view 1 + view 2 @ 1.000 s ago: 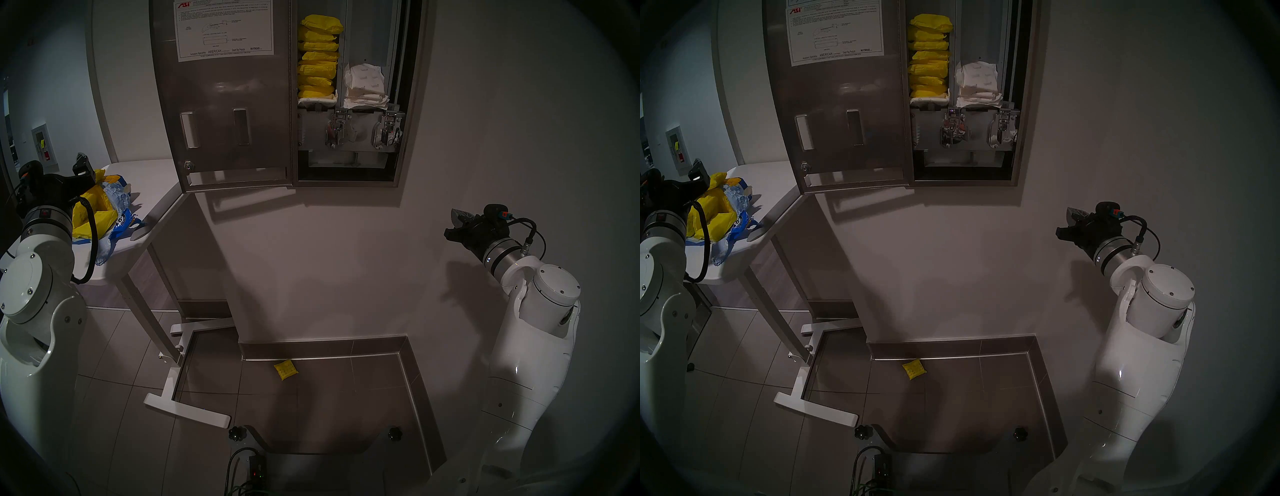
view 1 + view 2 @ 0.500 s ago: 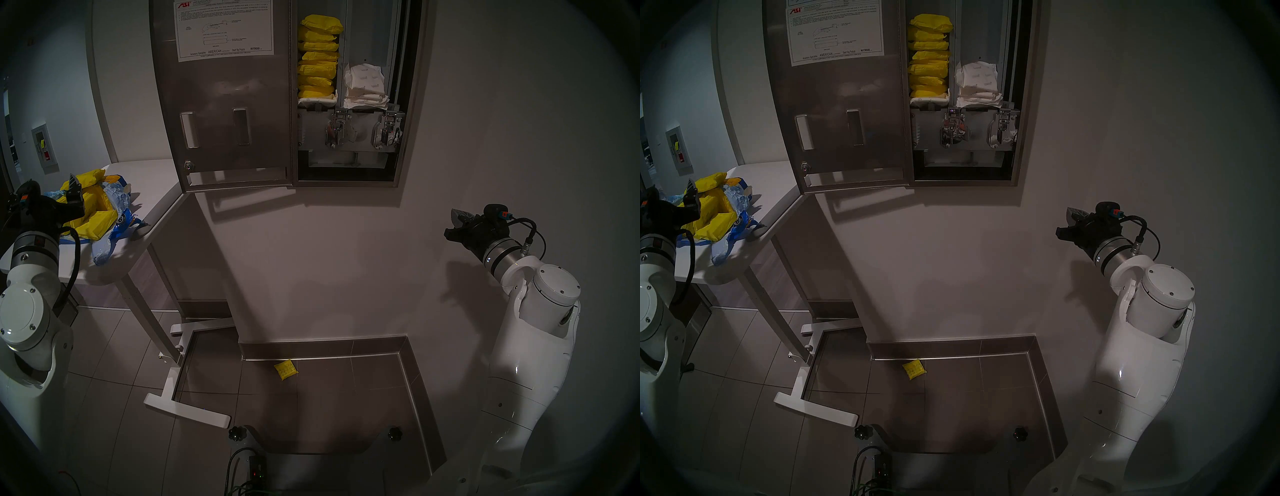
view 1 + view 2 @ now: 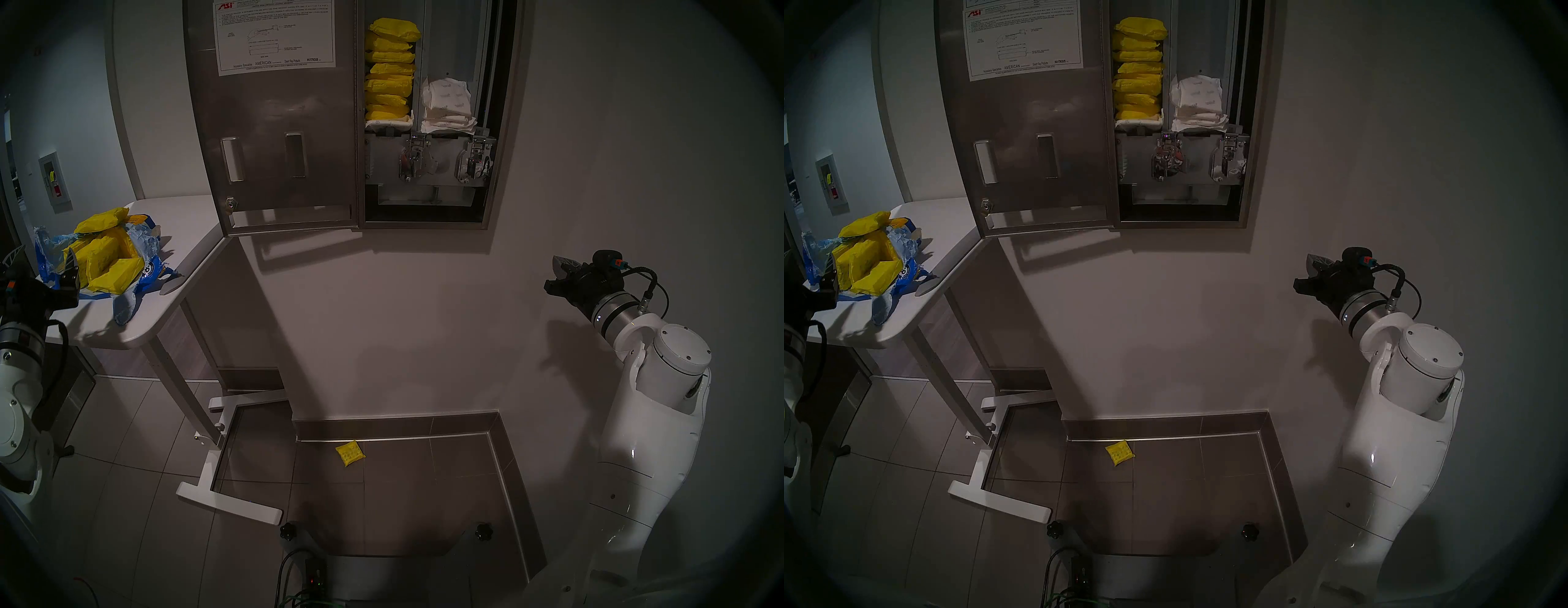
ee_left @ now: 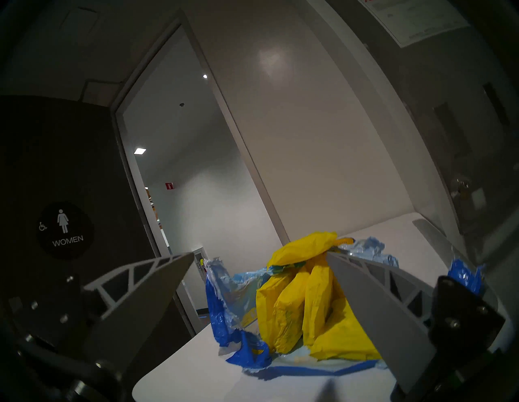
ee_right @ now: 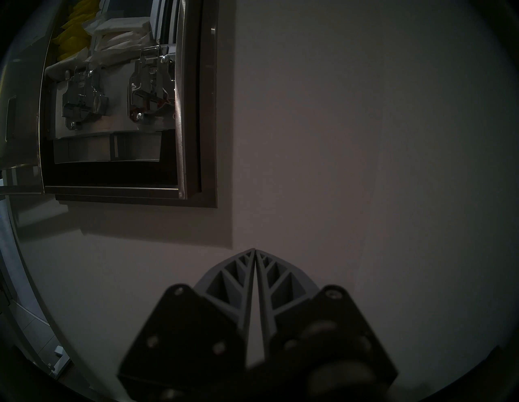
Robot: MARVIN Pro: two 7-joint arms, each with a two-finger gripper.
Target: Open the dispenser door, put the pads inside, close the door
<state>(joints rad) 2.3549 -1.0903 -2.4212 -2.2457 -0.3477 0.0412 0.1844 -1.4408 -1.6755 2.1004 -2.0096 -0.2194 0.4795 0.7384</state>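
Dispenser door [image 3: 271, 127] open, left chute part-filled w/ pads [image 3: 388, 72]; more on tabletop [image 3: 186, 237]. Left gripper [image 4: 258, 264] jaws spread, empty; right gripper [image 5: 255, 249] jaws pressed together. Door swung out left.

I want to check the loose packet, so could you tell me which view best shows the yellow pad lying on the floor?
The head stereo left view: the yellow pad lies unobstructed on the tiles near the baseboard. The head stereo right view shows it almost identically. Neither wrist view shows it.

Glossy white arm shells, silver wrist collars, black cabled wrists, and grey ribbed pincer fingers [image 4: 373, 306].
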